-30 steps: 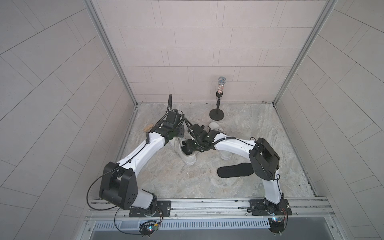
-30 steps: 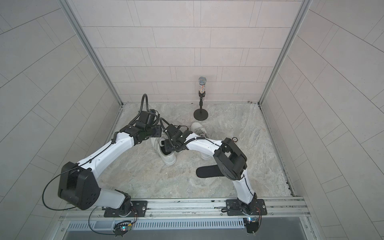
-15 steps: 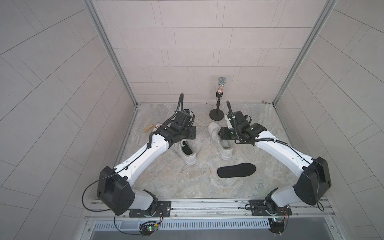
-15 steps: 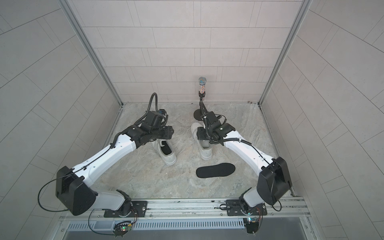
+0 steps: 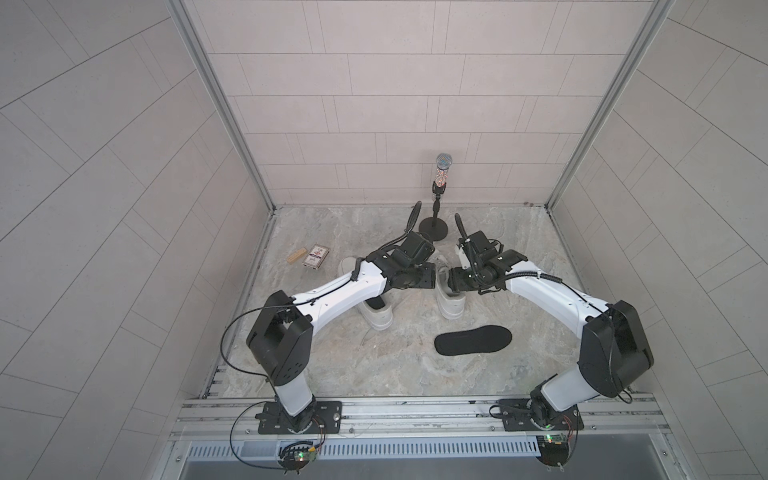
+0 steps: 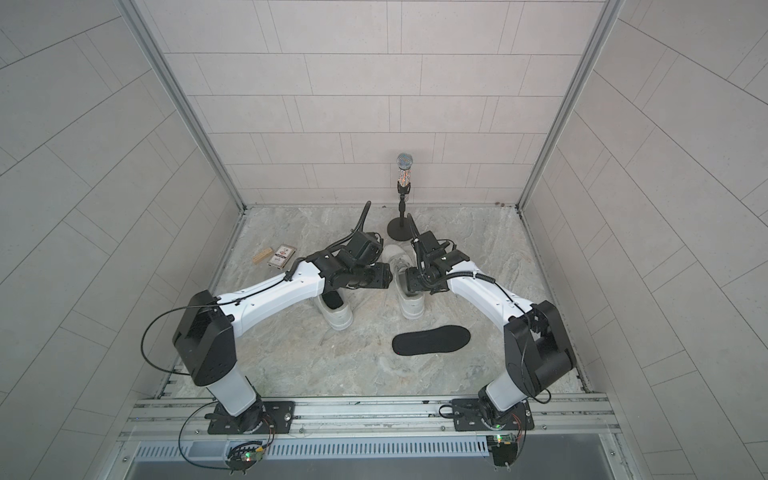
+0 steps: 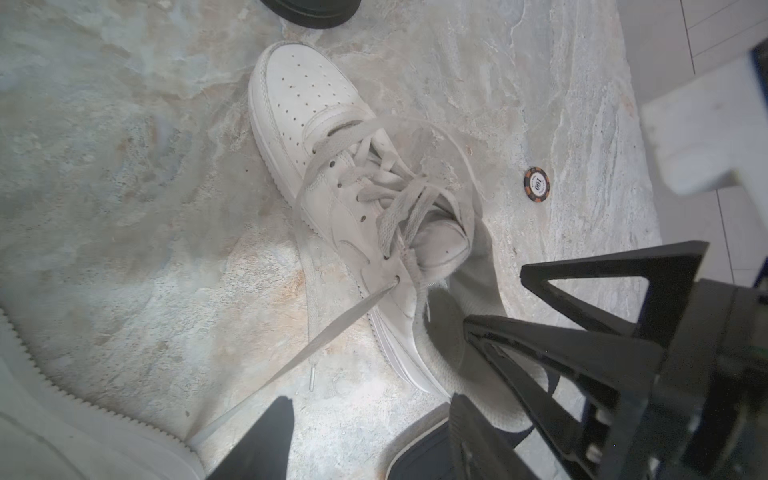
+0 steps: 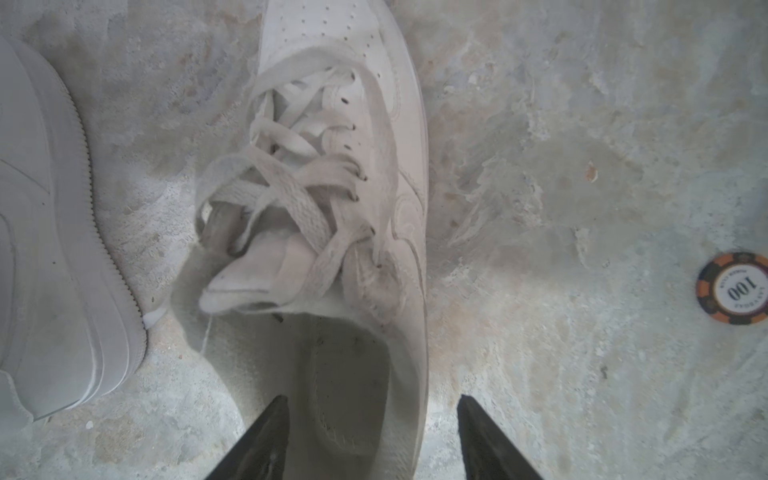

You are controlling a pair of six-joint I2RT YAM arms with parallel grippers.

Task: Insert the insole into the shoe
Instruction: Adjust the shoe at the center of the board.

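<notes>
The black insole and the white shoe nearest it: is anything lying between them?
Nothing. In both top views only bare stone floor separates the insole from that shoe.

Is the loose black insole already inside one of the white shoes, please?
No, the insole lies flat on the floor, clear of the shoe beside it.

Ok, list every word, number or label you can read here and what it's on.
"100": on the poker chip.
Smaller lettering around the chip's rim: too blurred to read.
Print on the card box: too small to read.
No legible brand on the laced shoe.
</notes>
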